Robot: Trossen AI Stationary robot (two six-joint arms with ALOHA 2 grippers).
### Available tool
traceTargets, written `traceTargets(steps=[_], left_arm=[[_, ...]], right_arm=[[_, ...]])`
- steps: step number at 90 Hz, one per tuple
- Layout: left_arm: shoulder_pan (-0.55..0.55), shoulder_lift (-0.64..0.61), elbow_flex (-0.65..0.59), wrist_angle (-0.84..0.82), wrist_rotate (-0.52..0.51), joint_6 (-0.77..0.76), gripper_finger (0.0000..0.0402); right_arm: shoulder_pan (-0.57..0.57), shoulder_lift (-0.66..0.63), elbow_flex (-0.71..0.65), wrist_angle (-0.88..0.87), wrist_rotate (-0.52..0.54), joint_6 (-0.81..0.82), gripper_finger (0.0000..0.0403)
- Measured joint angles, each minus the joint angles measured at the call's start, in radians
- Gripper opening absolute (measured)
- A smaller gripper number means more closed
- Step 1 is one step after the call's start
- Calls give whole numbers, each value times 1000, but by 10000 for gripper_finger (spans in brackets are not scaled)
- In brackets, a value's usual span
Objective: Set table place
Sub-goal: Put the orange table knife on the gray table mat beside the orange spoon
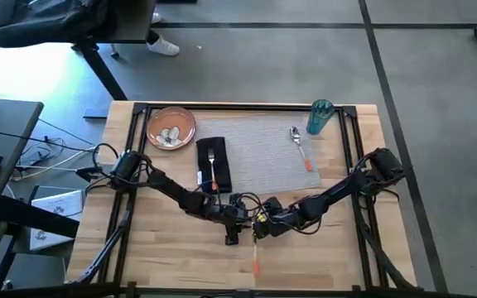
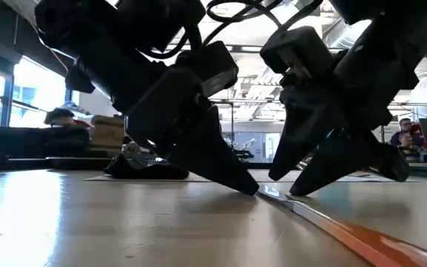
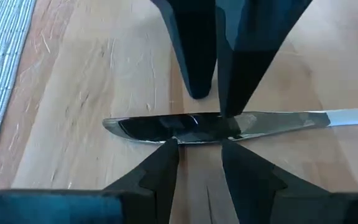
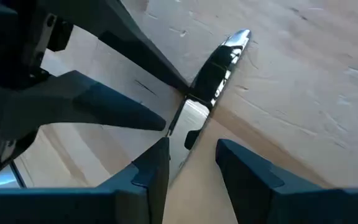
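over the knife [image 3: 185,127], both tools [image 1: 232,236] [image 1: 259,225] tip-down

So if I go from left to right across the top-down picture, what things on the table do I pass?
Plate → fork on the black napkin → spoon → teal cup.

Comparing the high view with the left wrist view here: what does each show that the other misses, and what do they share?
Only the high view shows the wider layout: the plate, the fork on the black napkin, the spoon on the placemat, the teal cup, and the knife's orange handle.

Only the left wrist view shows the knife blade flat on the wood, with fingertips at both of its edges.

Both show the left end effector and right end effector meeting at the knife on the table.
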Motion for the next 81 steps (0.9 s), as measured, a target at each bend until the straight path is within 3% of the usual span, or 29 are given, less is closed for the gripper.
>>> traceTargets(steps=[39, 81], left_arm=[[-3, -40, -4, -18, 15, -24, 110], [-8, -41, -3, -45, 11, -29, 110]], right_arm=[[2, 8, -1, 35, 41, -4, 124], [-6, 9, -3, 66, 7, -29, 124]])
